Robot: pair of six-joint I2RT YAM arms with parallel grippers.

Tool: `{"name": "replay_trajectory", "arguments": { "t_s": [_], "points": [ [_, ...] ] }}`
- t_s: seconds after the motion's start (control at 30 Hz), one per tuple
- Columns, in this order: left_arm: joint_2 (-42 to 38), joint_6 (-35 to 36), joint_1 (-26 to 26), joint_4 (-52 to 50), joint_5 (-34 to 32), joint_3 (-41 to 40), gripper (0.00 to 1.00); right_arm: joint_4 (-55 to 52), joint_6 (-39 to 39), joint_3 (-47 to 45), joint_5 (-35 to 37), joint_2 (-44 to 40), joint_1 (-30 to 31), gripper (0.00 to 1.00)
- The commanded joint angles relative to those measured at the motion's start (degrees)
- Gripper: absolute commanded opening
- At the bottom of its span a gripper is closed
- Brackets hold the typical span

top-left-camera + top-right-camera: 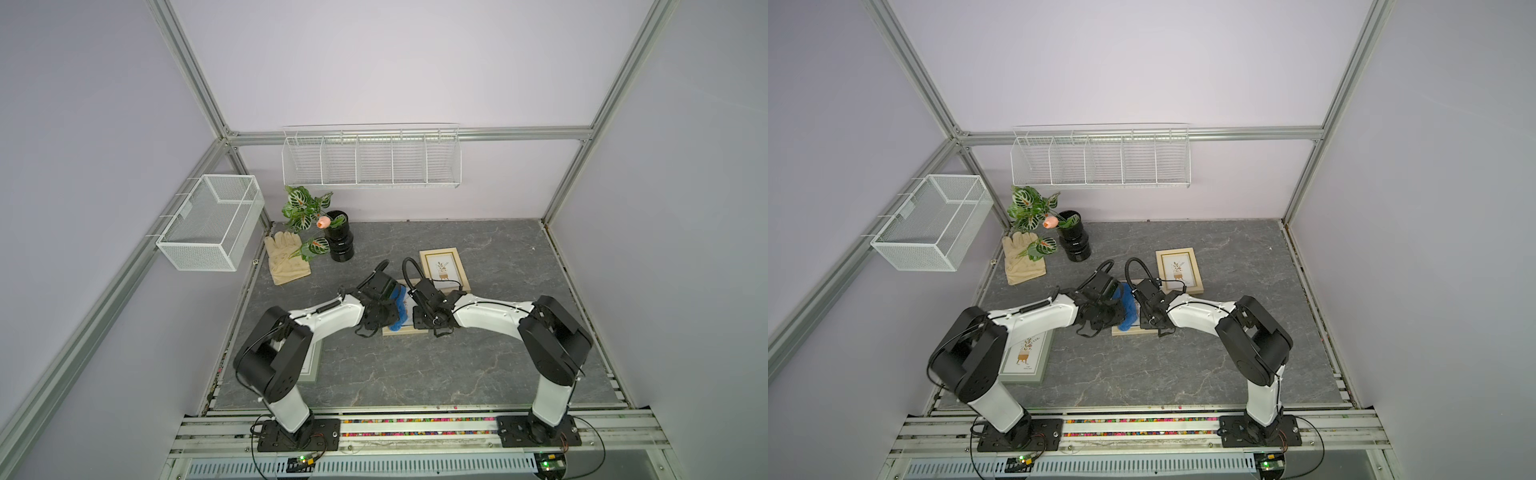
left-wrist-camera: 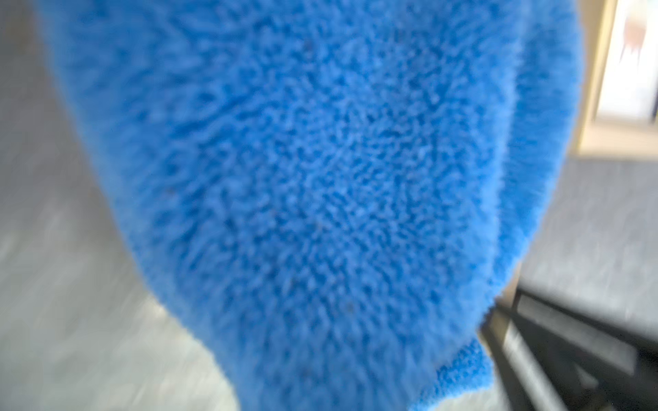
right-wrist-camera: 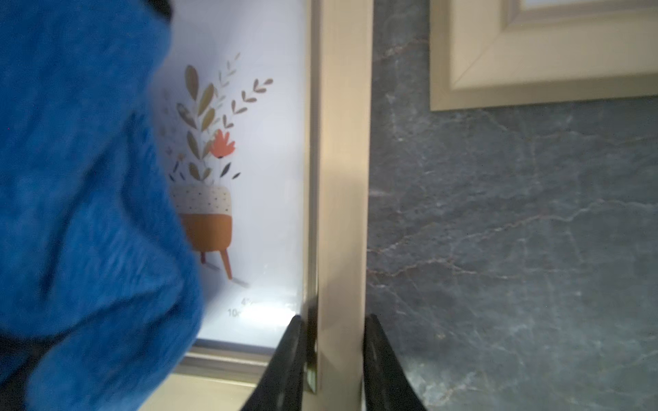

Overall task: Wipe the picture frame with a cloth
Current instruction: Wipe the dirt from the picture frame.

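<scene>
- The picture frame (image 3: pixel 341 178) lies in the middle of the worktop (image 1: pixel 415 374), between the two arms. It has a pale gold-beige border, and the print under the glass shows a potted plant with an orange flower.
- In both top views its near edge (image 1: pixel 405 331) (image 1: pixel 1136 331), a strip of the print and a bit of its far edge show between the wrists.
- The right claw (image 3: pixel 338 356) is clenched on the frame. One black finger sits on the inner lip by the glass and the other on the outer side of the rail, both touching.
- The cloth (image 3: pixel 82 213), plush and royal blue, hangs bunched over the side of the glass nearer the left arm and hides that part of the print. I can't tell whether it presses on the glass.
- The left claw (image 1: pixel 388 311) is clamped tight on the cloth (image 1: pixel 400 309). In the left wrist view the blue pile (image 2: pixel 302 195) fills nearly everything and the fingers themselves are hidden.
- Just beyond, apart from the held frame, a second frame (image 1: pixel 444 269) in light wood lies flat.
- A third frame (image 1: pixel 1027 357) with a grey-green border lies under the left arm's elbow.
- At the far left corner a beige glove (image 1: pixel 286 259) lies beside a black vase (image 1: pixel 340 243) of leaves and a pink bloom.
- A wire basket (image 1: pixel 212 222) hangs on the side wall and a wire rack (image 1: pixel 372 160) on the back wall.
</scene>
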Motion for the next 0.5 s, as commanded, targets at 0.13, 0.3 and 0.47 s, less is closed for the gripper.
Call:
{"name": "replay_trajectory", "arguments": {
  "t_s": [0.13,0.3,0.47],
  "points": [
    [13.16,2.73,0.55,-2.66,-0.65,13.39,0.00,-5.73,0.69,-3.03,0.36,1.24,0.28,0.26],
    [11.39,3.85,3.67,-4.11,-3.15,11.69,0.00,-6.08,0.40,-2.89,0.63,1.15,0.26,0.26],
    [6.67,6.62,8.13,-5.70,-5.76,7.94,0.00,-5.40,0.45,-3.68,0.51,0.89,0.24,0.26]
  ]
}}
